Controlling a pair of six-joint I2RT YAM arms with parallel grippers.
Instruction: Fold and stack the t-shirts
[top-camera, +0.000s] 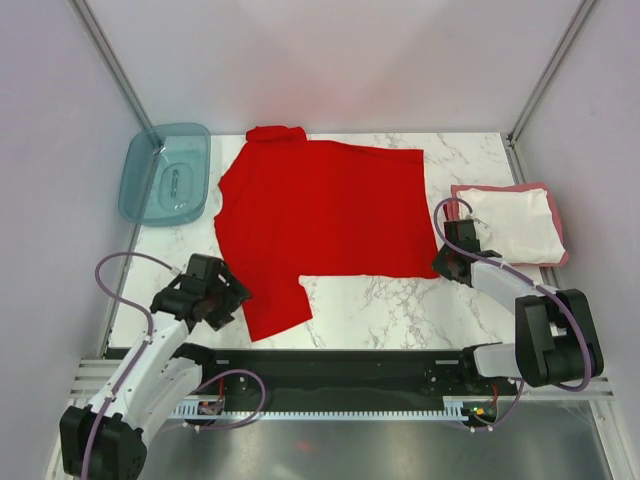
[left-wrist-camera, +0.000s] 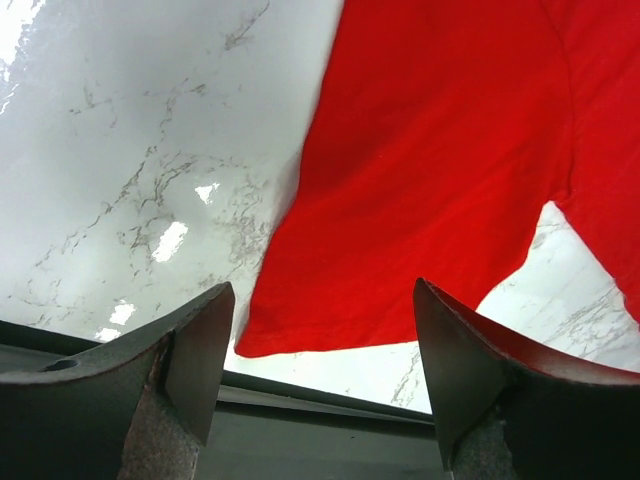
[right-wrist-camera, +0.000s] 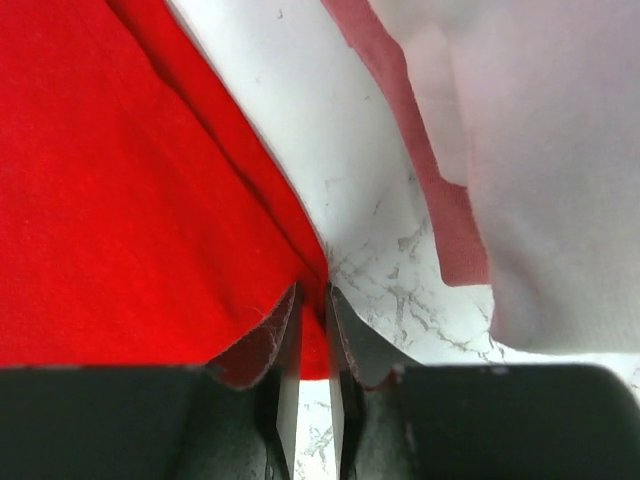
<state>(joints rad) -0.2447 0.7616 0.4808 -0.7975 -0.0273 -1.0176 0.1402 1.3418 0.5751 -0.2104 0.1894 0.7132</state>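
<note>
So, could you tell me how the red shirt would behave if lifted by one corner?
Probably floppy: the red shirt lies flat with soft creases, so it should sag from a held corner. Pushed, it would likely bunch up rather than slide whole across the table.

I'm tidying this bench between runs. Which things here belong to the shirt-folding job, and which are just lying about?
Part of the job:
- bright red cloth t-shirt, spread flat on the table
- folded white cloth t-shirt
- folded dull pinkish-red cloth t-shirt, under the white one

Just lying about:
- translucent teal plastic tub, at the far left corner
</note>
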